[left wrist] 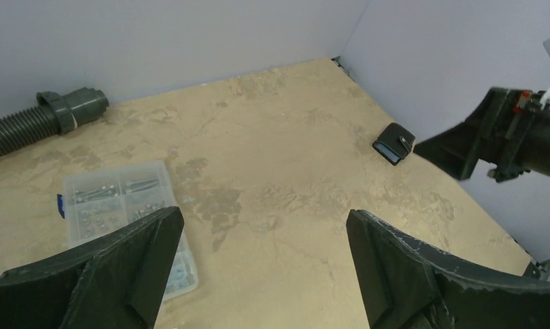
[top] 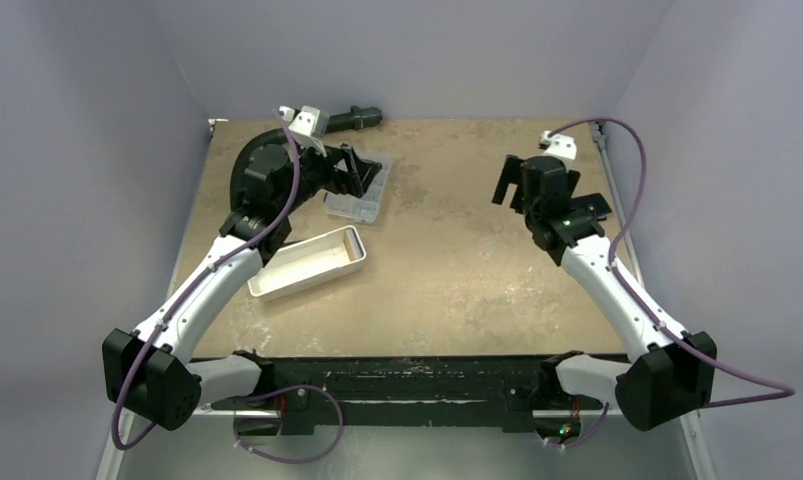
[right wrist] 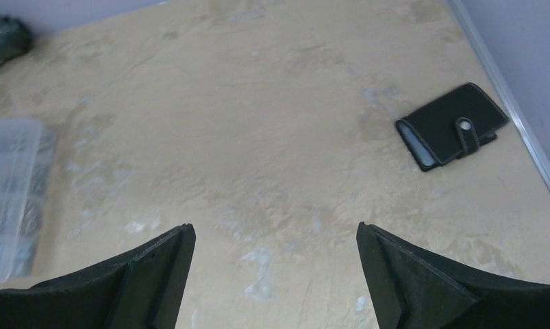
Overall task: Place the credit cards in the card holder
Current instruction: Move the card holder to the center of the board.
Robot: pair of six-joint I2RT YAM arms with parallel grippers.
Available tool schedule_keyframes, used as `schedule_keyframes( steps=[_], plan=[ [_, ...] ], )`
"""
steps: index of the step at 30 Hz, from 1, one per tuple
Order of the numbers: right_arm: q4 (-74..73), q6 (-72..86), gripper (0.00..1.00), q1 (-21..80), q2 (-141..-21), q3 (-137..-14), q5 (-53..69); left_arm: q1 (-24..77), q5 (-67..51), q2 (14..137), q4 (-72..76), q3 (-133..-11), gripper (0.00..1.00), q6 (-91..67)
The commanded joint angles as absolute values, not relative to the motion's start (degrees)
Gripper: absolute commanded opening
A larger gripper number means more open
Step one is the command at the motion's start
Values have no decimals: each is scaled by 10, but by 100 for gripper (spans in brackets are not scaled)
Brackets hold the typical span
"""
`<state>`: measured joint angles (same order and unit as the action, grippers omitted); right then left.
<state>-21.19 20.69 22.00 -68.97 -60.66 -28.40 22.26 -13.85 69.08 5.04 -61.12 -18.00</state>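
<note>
The black card holder (right wrist: 453, 127) lies folded shut on the table near the right edge, its strap fastened with a pale snap. It also shows in the left wrist view (left wrist: 394, 144) and, half hidden beside the right arm, in the top view (top: 597, 205). No credit cards show in any view. My left gripper (left wrist: 265, 219) is open and empty, held above the clear compartment box (left wrist: 121, 212) at the back left (top: 352, 170). My right gripper (right wrist: 275, 233) is open and empty, held above the bare table left of the card holder (top: 510, 180).
A white rectangular tray (top: 307, 283) lies left of centre, nearer the front. The clear compartment box (top: 362, 205) holds screws. A dark corrugated hose (top: 362, 118) lies along the back wall. Walls close in the back and both sides.
</note>
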Motion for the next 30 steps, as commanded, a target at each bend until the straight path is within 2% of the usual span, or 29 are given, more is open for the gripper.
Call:
schedule_keyframes(
  steps=[1, 4, 8, 14, 23, 30],
  plan=[
    [-139, 276, 99, 112, -712, -592, -233, 235, -160, 703, 70, -616, 100, -187],
    [-115, 312, 99, 46, -740, -590, -205, 239, -165, 705, 73, -614, 100, -191],
    [-76, 333, 99, 2, -793, -588, -244, 241, -170, 709, 75, -614, 100, -192],
    [-82, 279, 99, -65, -958, -674, -263, 243, -170, 713, 75, -613, 100, -190],
    [-98, 142, 99, -84, -1113, -789, -265, 246, -189, 725, 85, -610, 99, -203],
    [-114, 146, 99, -113, -1183, -849, -258, 249, -189, 728, 85, -610, 99, -206]
  ],
)
